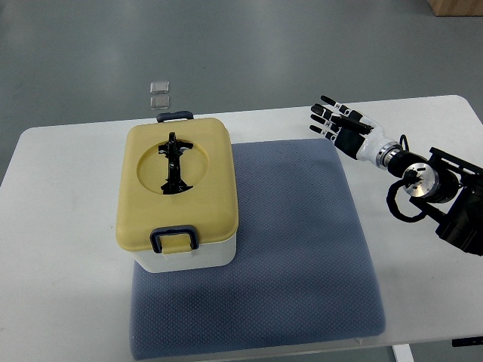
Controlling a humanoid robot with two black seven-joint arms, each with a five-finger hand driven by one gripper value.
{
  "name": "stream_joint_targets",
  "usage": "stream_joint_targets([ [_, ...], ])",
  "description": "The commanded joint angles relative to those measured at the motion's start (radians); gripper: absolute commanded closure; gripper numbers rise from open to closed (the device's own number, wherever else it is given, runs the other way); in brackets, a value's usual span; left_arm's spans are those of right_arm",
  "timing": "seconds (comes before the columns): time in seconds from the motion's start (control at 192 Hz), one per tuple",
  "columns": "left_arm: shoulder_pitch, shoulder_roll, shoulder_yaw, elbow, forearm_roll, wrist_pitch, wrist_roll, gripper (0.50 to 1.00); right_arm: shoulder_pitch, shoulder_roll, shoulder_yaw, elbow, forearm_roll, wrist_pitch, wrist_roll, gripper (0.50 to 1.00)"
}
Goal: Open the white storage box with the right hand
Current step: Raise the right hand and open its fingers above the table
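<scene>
A white storage box (pixel 178 197) sits on a blue-grey mat (pixel 294 249), at the mat's left side. The mat lies on a white worktop (pixel 60 249). The box has a white body that shows at the front, below the lid. The lid (pixel 204 204) is pale yellow with round corners, and it is shut flat on the box. In the middle of the lid is a big round dip, and a black folding handle (pixel 173 164) lies flat inside that dip. A dark blue latch (pixel 174 238) sits at the near edge of the lid, folded down against it. Another dark blue latch (pixel 175 116) shows at the far edge.

The right hand (pixel 341 125) is over the far right part of the worktop, just past the far right corner of the mat. It is well apart from the box and touches nothing. Its fingers (pixel 326 115) are black and white, stretched out straight and spread a little, pointing left toward the box. It holds nothing. The arm behind it comes in from the right edge, with black cables near the wrist.

On the grey floor (pixel 241 45) past the worktop lie two small clear squares (pixel 159 93), one just beside the other.
</scene>
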Motion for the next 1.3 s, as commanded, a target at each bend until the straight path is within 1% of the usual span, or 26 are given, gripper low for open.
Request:
stream_joint_targets([
  [0.0,0.000,0.000,0.000,0.001,0.000,0.000,0.000,0.500,0.008,-0.002,0.000,-0.001,-0.091,-0.002,0.006,0.570],
  [0.11,0.000,0.000,0.000,-0.001,0.000,0.000,0.000,0.500,0.008,0.002,0.012,-0.011,-0.245,-0.013,0.016,0.570],
  [0.214,0.000,0.000,0.000,0.001,0.000,0.000,0.000,0.500,0.002,0.007,0.015,-0.011,-0.319,-0.022,0.066,0.570],
  [0.256,0.000,0.000,0.000,0.001,0.000,0.000,0.000,0.500,0.005,0.001,0.005,-0.009,-0.325,-0.030,0.075,0.570],
  [0.344,0.000,0.000,0.000,0.001,0.000,0.000,0.000,0.500,0.011,-0.007,0.000,-0.009,-0.334,-0.030,0.075,0.570],
  [0.423,0.000,0.000,0.000,0.001,0.000,0.000,0.000,0.500,0.011,-0.039,0.000,-0.008,-0.372,-0.019,0.075,0.568],
  [0.465,0.000,0.000,0.000,0.001,0.000,0.000,0.000,0.500,0.006,-0.073,0.015,0.003,-0.429,-0.014,0.075,0.564],
  [0.511,0.002,0.000,0.000,0.001,0.000,0.000,0.000,0.500,0.008,-0.081,0.018,0.009,-0.481,-0.014,0.076,0.560],
  [0.605,0.000,0.000,0.000,0.001,0.000,0.000,0.000,0.500,0.008,-0.081,0.019,0.019,-0.555,-0.028,0.078,0.560],
  [0.741,0.000,0.000,0.000,0.001,0.000,0.000,0.000,0.500,0.028,-0.087,0.019,0.017,-0.564,-0.059,0.076,0.560],
  [0.856,0.000,0.000,0.000,0.001,0.000,0.000,0.000,0.500,0.043,-0.082,0.020,0.019,-0.563,-0.054,0.079,0.560],
  [0.919,0.000,0.000,0.001,0.001,0.000,0.000,0.000,0.500,0.054,-0.085,0.017,0.019,-0.569,-0.048,0.093,0.560],
  [1.028,0.000,0.000,0.000,0.001,0.000,0.000,0.000,0.500,0.085,-0.091,0.008,0.025,-0.639,-0.045,0.139,0.560],
  [1.18,0.002,0.000,0.001,0.001,0.000,0.000,0.000,0.500,0.137,-0.110,0.005,0.054,-0.875,-0.037,0.276,0.562],
  [1.294,0.000,0.000,0.000,-0.001,0.000,0.000,0.000,0.500,0.195,-0.160,-0.008,0.123,-1.078,-0.036,0.363,0.562],
])
